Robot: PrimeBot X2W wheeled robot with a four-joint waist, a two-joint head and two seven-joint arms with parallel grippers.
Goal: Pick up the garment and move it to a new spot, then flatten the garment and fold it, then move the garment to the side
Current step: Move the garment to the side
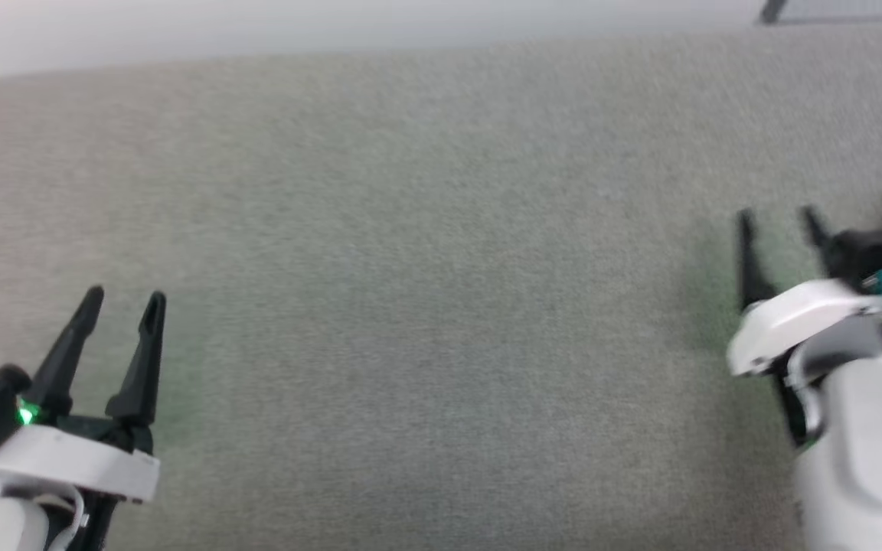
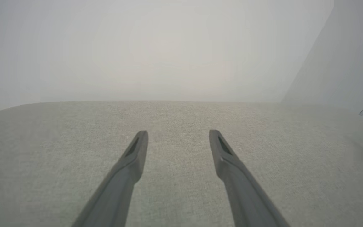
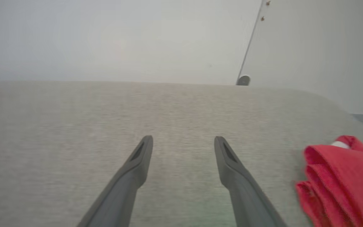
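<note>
Nearest, at the lower left of the head view, the left gripper (image 1: 125, 298) sits over the grey cloth-covered tabletop (image 1: 426, 268), its two dark fingers (image 2: 128, 170) spread wide with nothing between them. A little farther in, at the right, the right gripper (image 1: 776, 216) also has its fingers wide apart and empty, over bare tabletop. Just beside it, on its outer right side, lies the garment (image 3: 342, 179), a bunched heap of red folds with a glimpse of white at its top, resting near the tabletop's right edge. Beyond the far edge stands a pale wall (image 3: 106, 37)
</note>
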